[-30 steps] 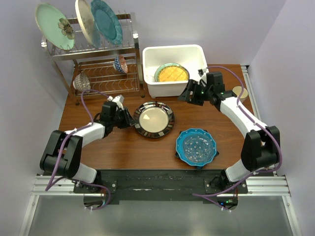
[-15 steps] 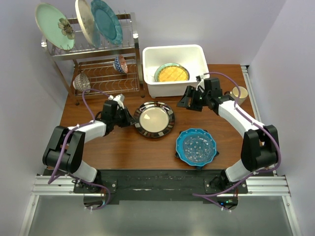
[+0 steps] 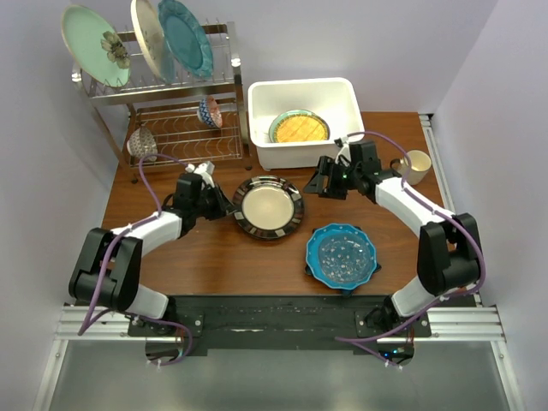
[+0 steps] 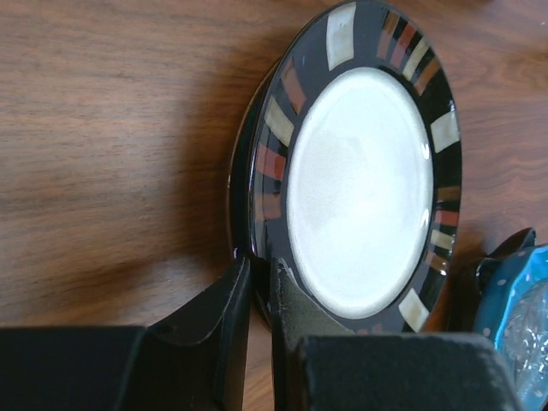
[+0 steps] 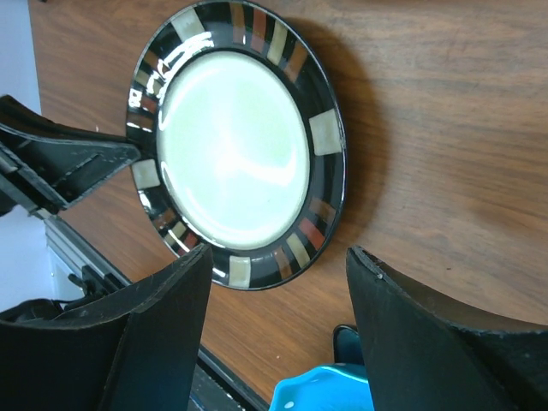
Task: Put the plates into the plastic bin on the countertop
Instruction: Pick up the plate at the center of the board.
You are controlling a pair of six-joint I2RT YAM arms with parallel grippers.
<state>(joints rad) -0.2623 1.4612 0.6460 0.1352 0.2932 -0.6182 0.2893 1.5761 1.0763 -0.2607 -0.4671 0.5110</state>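
Pinching the left rim of the dark-rimmed cream plate (image 3: 268, 207), the left gripper (image 4: 259, 274) holds that edge between its two fingers, jaws narrow. The plate lies mid-table on the countertop (image 3: 214, 257), just on the near side of the plastic bin (image 3: 300, 84), which holds the green-rimmed yellow-orange plate (image 3: 299, 128). The right gripper (image 3: 318, 181) hovers by the cream plate's far right edge, jaws wide, gripping nothing. The blue scalloped plate (image 3: 342, 254) lies at the near right.
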